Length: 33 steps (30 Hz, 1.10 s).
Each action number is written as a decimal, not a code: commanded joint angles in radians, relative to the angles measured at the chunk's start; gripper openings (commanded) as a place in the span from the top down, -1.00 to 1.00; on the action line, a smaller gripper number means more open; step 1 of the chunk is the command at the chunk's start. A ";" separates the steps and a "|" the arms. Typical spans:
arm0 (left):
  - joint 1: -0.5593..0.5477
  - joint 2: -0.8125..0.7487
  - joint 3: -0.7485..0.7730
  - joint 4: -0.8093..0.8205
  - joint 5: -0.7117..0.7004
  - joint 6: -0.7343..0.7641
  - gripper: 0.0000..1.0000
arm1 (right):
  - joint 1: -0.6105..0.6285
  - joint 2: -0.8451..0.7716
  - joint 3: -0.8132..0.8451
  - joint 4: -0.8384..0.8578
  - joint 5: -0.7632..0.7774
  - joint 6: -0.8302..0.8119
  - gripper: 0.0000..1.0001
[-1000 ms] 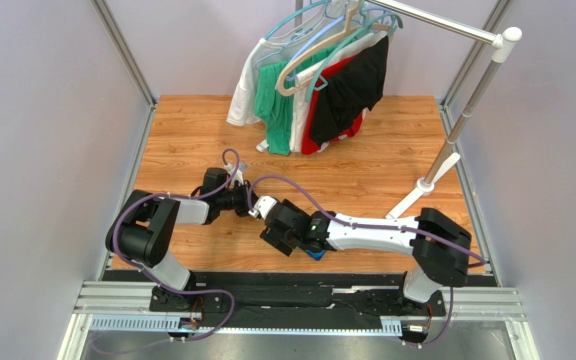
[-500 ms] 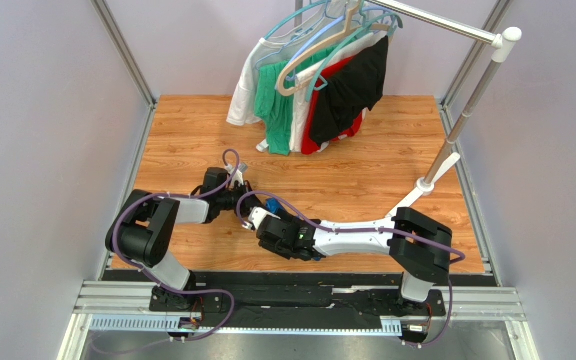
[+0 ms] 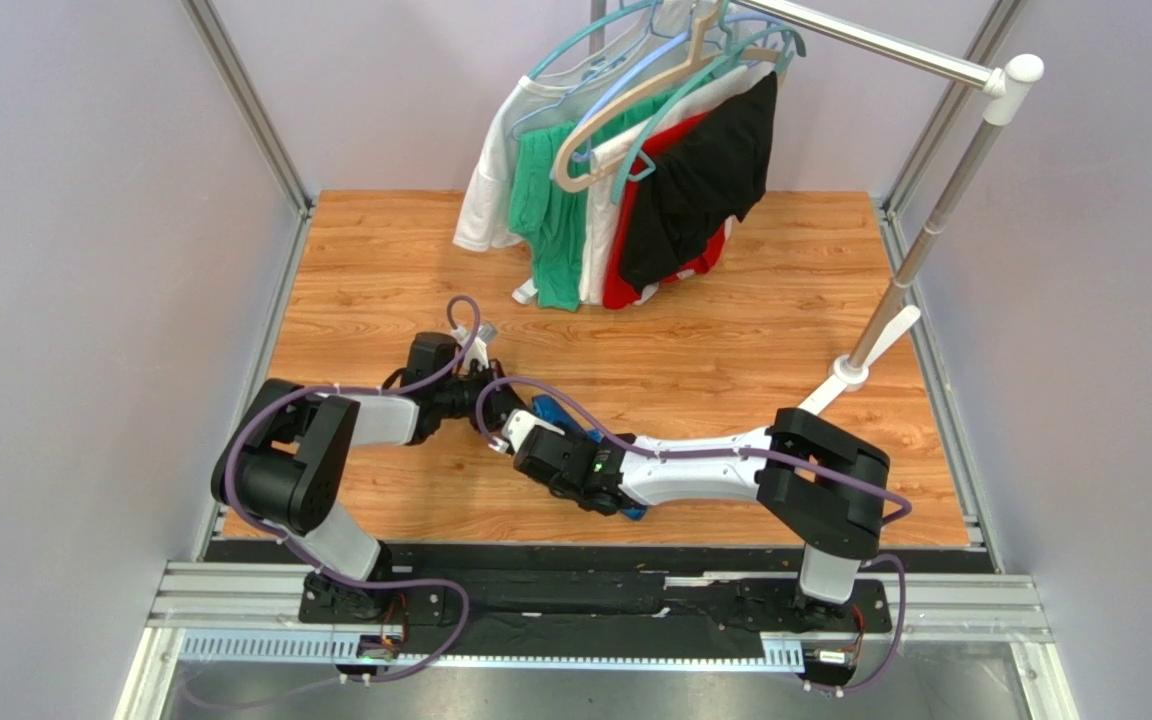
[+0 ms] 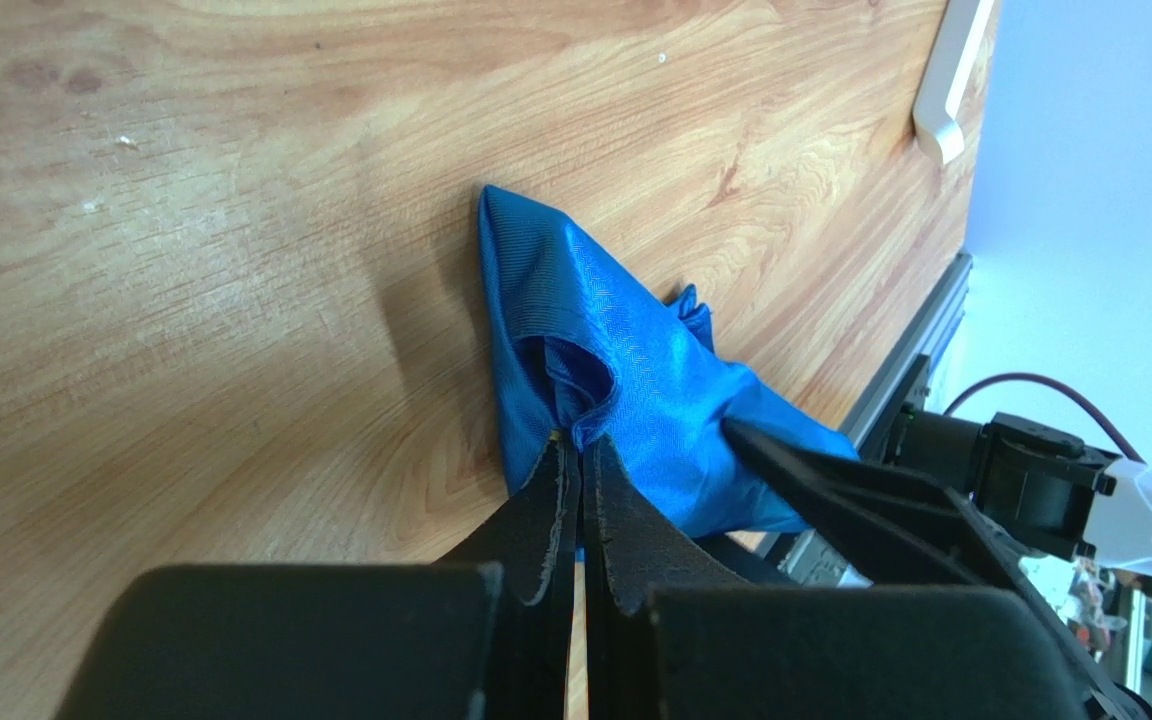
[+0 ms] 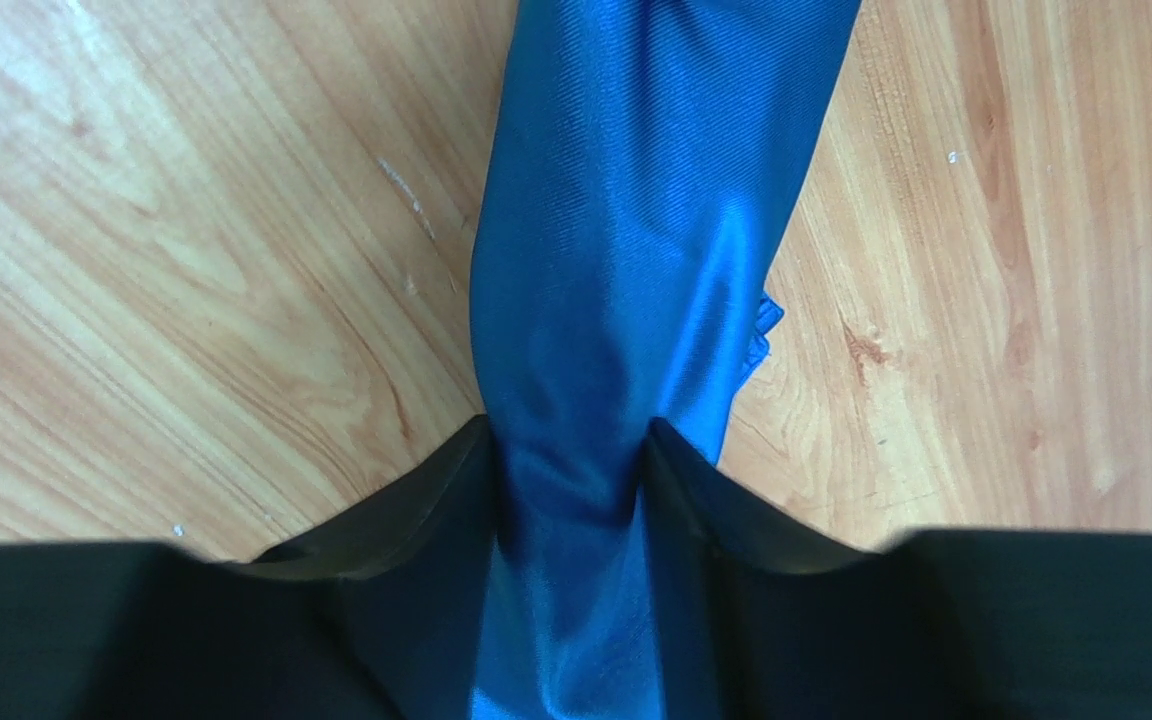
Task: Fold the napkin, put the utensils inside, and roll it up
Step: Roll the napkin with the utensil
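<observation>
The napkin is a shiny royal-blue cloth, bunched on the wooden table between the two arms. From above only small bits of the napkin show beside the arms. My left gripper is shut on a gathered fold at its near edge. My right gripper is closed round a thick twisted strand of the napkin, its fingers pressing the cloth from both sides. From above, the left gripper and right gripper sit close together near the table's middle front. No utensils are in view.
A clothes rack with green, white, red and black garments stands at the back. Its slanted pole and white foot take up the right side. Metal frame posts and grey walls border the table on both sides.
My right arm has swung left and come down close to the left gripper, and its jaws have narrowed onto the napkin. The left gripper has stayed shut in place.
</observation>
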 commanded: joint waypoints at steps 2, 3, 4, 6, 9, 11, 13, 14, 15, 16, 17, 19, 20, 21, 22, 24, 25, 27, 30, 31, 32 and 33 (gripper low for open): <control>-0.003 -0.015 0.031 0.005 0.028 0.027 1.00 | -0.025 0.030 -0.004 0.038 -0.032 0.006 0.25; -0.003 -0.018 0.033 0.006 0.028 0.026 0.97 | -0.026 0.025 -0.004 0.039 -0.055 0.009 0.29; -0.003 -0.020 0.033 0.005 0.026 0.024 0.91 | -0.029 0.020 -0.006 0.041 -0.069 0.015 0.32; -0.003 -0.033 0.038 0.002 0.012 0.015 0.64 | -0.046 0.007 -0.009 0.041 -0.127 0.026 0.44; 0.004 -0.066 0.059 -0.032 -0.029 0.015 0.26 | -0.091 -0.032 -0.020 0.039 -0.234 0.066 0.51; 0.027 -0.095 0.067 -0.047 -0.049 0.003 0.07 | -0.135 -0.059 -0.024 0.041 -0.295 0.089 0.56; 0.043 -0.112 0.068 -0.055 -0.060 -0.003 -0.08 | -0.160 -0.078 -0.030 0.044 -0.377 0.098 0.66; 0.053 -0.128 0.071 -0.066 -0.067 0.001 -0.09 | -0.183 -0.081 -0.032 0.045 -0.421 0.104 0.68; 0.056 -0.138 0.079 -0.076 -0.075 0.006 -0.09 | -0.193 -0.084 -0.032 0.047 -0.446 0.106 0.70; 0.058 -0.144 0.079 -0.096 -0.092 0.012 -0.09 | -0.206 -0.088 -0.033 0.048 -0.482 0.110 0.70; 0.060 -0.161 0.079 -0.101 -0.100 0.019 -0.10 | -0.230 -0.090 -0.036 0.059 -0.539 0.115 0.70; 0.063 -0.178 0.076 -0.115 -0.110 0.026 -0.11 | -0.268 -0.098 -0.044 0.073 -0.596 0.133 0.72; 0.063 -0.181 0.071 -0.118 -0.112 0.029 -0.11 | -0.281 -0.099 -0.047 0.077 -0.643 0.146 0.73; 0.064 -0.184 0.070 -0.122 -0.112 0.030 -0.11 | -0.293 -0.099 -0.049 0.082 -0.668 0.150 0.74; 0.066 -0.187 0.067 -0.122 -0.112 0.030 -0.11 | -0.313 -0.101 -0.050 0.088 -0.690 0.153 0.75; 0.066 -0.191 0.058 -0.119 -0.107 0.032 -0.11 | -0.330 -0.101 -0.055 0.096 -0.746 0.166 0.76; 0.066 -0.193 0.053 -0.113 -0.104 0.032 -0.11 | -0.348 -0.098 -0.059 0.105 -0.766 0.172 0.77; 0.066 -0.195 0.045 -0.107 -0.089 0.035 -0.11 | -0.367 -0.099 -0.064 0.113 -0.823 0.186 0.77; 0.064 -0.201 0.041 -0.089 -0.060 0.044 -0.11 | -0.397 -0.099 -0.069 0.125 -0.889 0.198 0.77; 0.064 -0.202 0.042 -0.087 -0.055 0.047 -0.11 | -0.410 -0.099 -0.069 0.131 -0.905 0.201 0.77; 0.064 -0.204 0.041 -0.086 -0.054 0.049 -0.11 | -0.416 -0.099 -0.072 0.134 -0.929 0.204 0.77; 0.064 -0.202 0.041 -0.076 -0.048 0.049 -0.11 | -0.422 -0.098 -0.072 0.137 -0.943 0.206 0.77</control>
